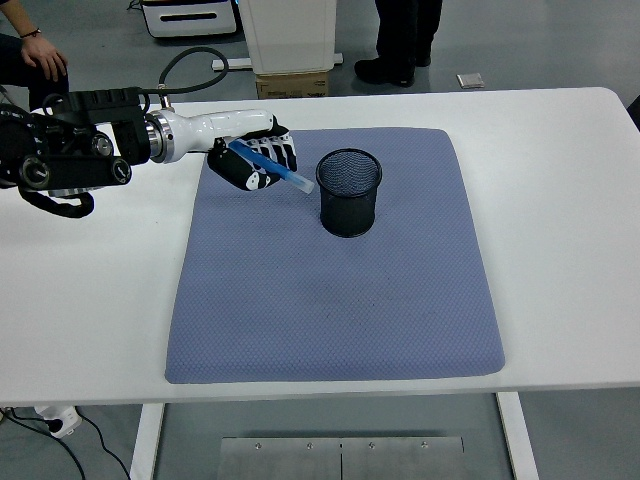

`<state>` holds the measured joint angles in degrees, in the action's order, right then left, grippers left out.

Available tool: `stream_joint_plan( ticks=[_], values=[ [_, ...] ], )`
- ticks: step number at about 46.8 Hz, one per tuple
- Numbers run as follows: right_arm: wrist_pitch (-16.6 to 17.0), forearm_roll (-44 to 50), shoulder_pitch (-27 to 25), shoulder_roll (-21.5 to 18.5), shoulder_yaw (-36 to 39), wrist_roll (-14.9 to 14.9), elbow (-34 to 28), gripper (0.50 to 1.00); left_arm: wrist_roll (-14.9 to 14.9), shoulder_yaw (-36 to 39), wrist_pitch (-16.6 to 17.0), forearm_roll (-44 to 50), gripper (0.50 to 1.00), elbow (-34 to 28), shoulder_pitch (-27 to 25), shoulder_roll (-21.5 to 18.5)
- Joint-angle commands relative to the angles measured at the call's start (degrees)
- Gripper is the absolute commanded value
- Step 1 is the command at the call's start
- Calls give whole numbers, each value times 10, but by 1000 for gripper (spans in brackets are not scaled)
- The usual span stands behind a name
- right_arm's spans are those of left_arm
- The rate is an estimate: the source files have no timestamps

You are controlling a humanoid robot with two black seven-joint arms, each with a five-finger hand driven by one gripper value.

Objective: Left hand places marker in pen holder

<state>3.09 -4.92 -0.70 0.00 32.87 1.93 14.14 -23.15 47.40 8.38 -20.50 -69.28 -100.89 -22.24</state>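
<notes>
My left hand (254, 160) is shut on a blue marker (275, 169), held in the air over the back left part of the purple mat (340, 300). The marker slants down to the right, and its lower tip sits just left of the rim of the black mesh pen holder (349, 192). The pen holder stands upright on the mat, a little behind its middle, with its inside dark. My black left forearm (70, 150) comes in from the left edge. The right arm does not show.
The mat lies on a white table (560, 200). Beyond the far edge a seated person's hand (45, 58) shows at the top left, another person's legs (400, 40) stand at the top, and a white cabinet (288, 40) sits between them.
</notes>
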Motion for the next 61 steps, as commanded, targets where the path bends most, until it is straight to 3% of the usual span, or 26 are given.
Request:
stream_joint_plan(
  ticks=[1, 20, 33, 61],
  values=[
    [0, 0, 0, 0, 0, 0, 0, 1000, 2, -13, -1, 1, 500, 0, -1, 0],
    [0, 0, 0, 0, 0, 0, 0, 1000, 4, -94, -1, 49, 500, 12, 12, 18],
    [0, 0, 0, 0, 0, 0, 0, 1000, 4, -165, -1, 82, 500, 28, 64, 40],
    [0, 0, 0, 0, 0, 0, 0, 1000, -1, -248, 1, 136, 500, 62, 144, 50]
  ],
)
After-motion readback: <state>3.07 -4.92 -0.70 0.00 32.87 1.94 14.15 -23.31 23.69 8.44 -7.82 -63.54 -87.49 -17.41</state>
